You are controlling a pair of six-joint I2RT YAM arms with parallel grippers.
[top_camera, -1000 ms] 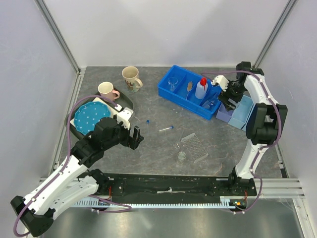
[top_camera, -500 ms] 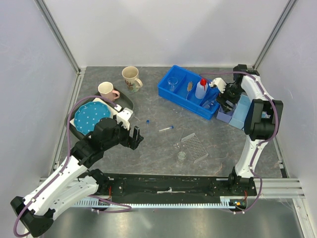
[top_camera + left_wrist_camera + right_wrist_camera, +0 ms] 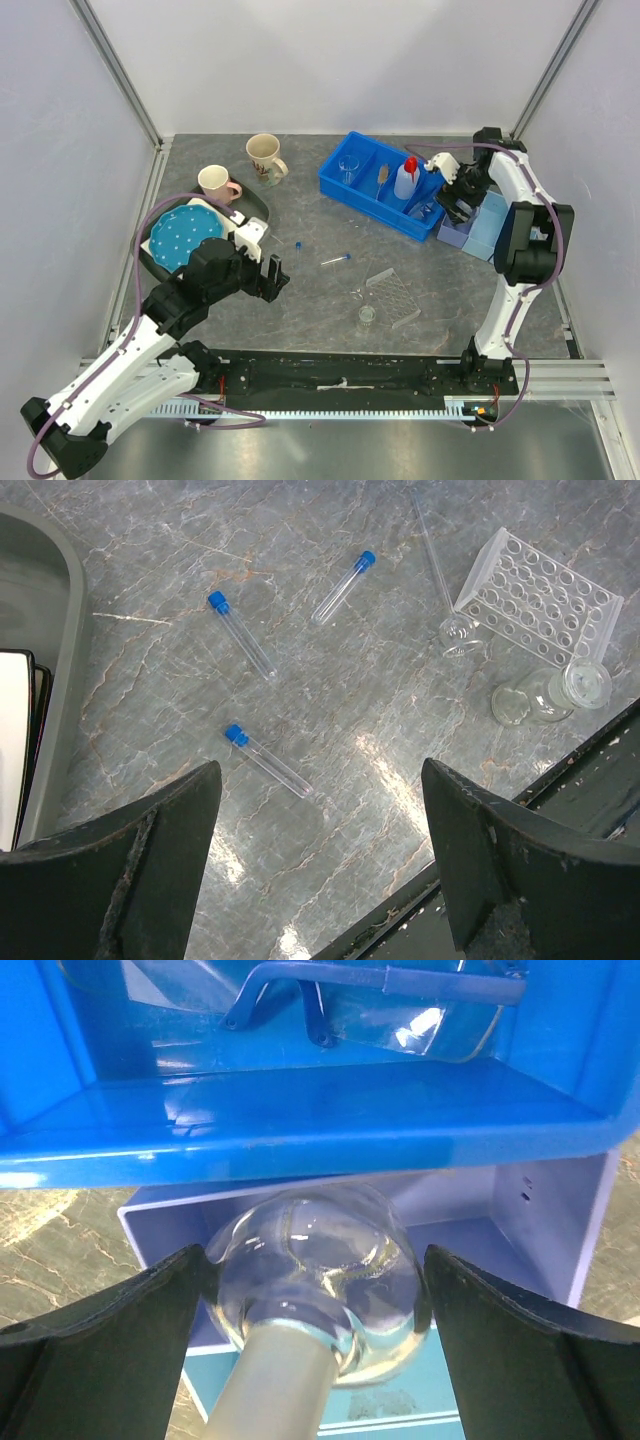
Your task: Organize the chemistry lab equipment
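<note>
The flask is sitting loose between the open fingers of the right gripper, neck pointing back toward the wrist, in the lilac box, just beside the outer wall of the blue bin. I am reading the step in hand as setting the flask down in a container. To do it well, I am planning to draw the parted fingers clear of the bulb, since round glass will likely roll or knock if brushed. Which of the two containers it belongs in I cannot tell. The goggles are lying inside the bin close to that wall, so I am minding them if I go over it.

The right wrist view is giving me the flask and the goggles plainly. The top view is showing neither clearly, but it is showing the bottle standing in the bin. The left gripper is hanging with fingers wide apart, holding nothing, above three tubes lying loose on the table, well apart from the bin. Only its wrist view is resolving the rack and a beaker just beside it.
</note>
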